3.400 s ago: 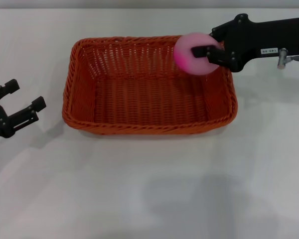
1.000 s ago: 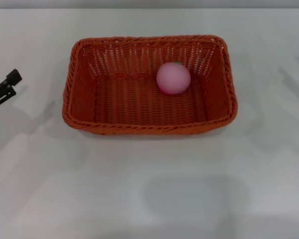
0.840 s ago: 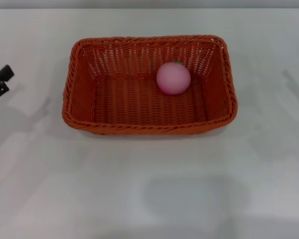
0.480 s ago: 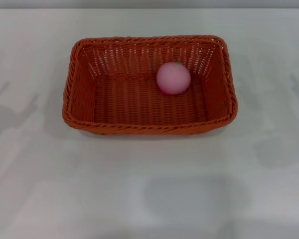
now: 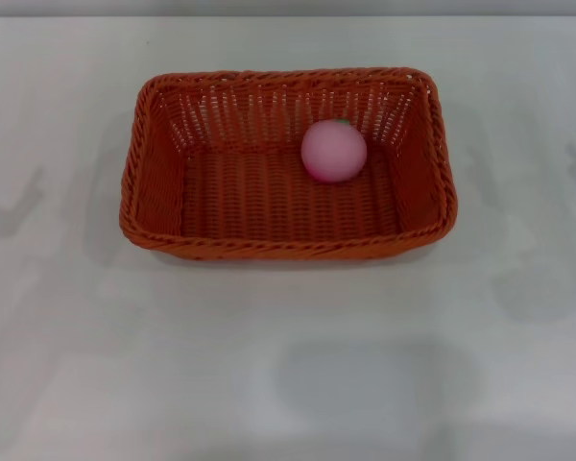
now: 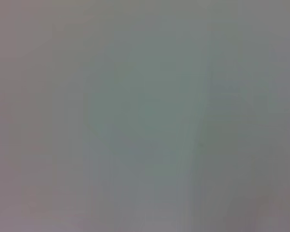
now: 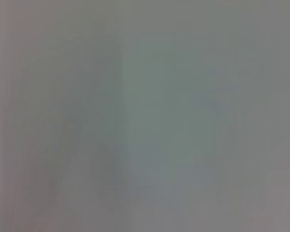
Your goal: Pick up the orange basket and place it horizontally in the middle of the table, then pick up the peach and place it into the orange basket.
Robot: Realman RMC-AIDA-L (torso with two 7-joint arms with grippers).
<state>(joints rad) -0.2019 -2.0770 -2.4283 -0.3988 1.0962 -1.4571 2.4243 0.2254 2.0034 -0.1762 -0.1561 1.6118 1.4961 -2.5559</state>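
Note:
The orange basket [image 5: 288, 163] lies with its long side across the middle of the white table [image 5: 288, 365] in the head view. Inside it, toward the right and far side of its floor, rests the pink peach [image 5: 334, 151] with a small green mark on top. Neither gripper shows in the head view. Both wrist views hold only a plain grey-white surface, with no fingers and no object in them.
Faint shadows fall on the table at the far left and far right edges of the head view. Bare white tabletop surrounds the basket on all sides.
The right gripper, which held the peach over the basket, has let it go and left the view. The left gripper slid out past the left edge. The peach lies still.

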